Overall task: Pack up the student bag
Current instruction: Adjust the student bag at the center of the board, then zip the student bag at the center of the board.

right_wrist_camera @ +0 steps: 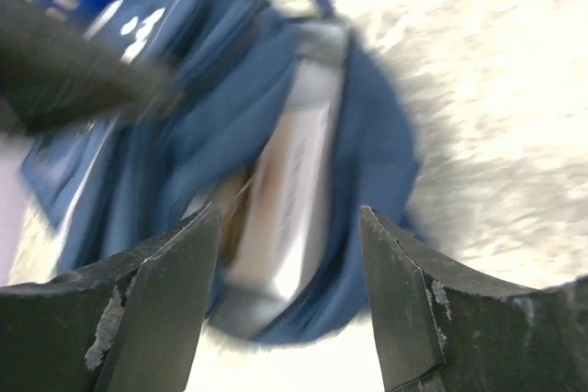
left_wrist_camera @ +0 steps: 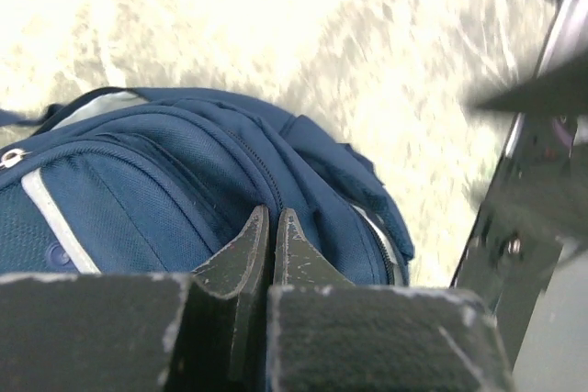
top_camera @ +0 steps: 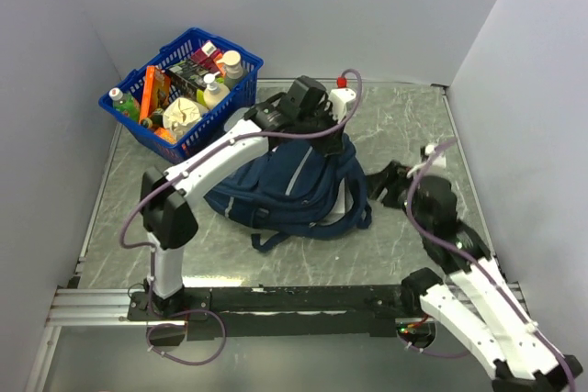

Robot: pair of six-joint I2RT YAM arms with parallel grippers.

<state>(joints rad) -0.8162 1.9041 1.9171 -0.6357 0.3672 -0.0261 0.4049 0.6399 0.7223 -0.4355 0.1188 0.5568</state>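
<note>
Evidently mid-loading. Nearest: right fingers [right_wrist_camera: 165,300] spread wide, gripping nothing, aimed at the open mouth of the student bag [right_wrist_camera: 377,135] lying on the counter [top_camera: 404,126] just ahead of them. Between and beyond the two tips, a pale flat box [right_wrist_camera: 294,181] lodged in that mouth, part in, part showing. Further on, left fingers [left_wrist_camera: 243,254] pressed together atop the bag's upper seam beside a zip [left_wrist_camera: 262,172]; cannot tell whether pinching cloth or merely resting on it. Past those and off to their left in the top view, a blue basket [top_camera: 237,96], well filled. By the look of it, one item in, with more to fetch. Next, presumably: draw the right fingers back clear of the mouth, swing toward the basket, pick another item, the left fingers opening meanwhile.
</note>
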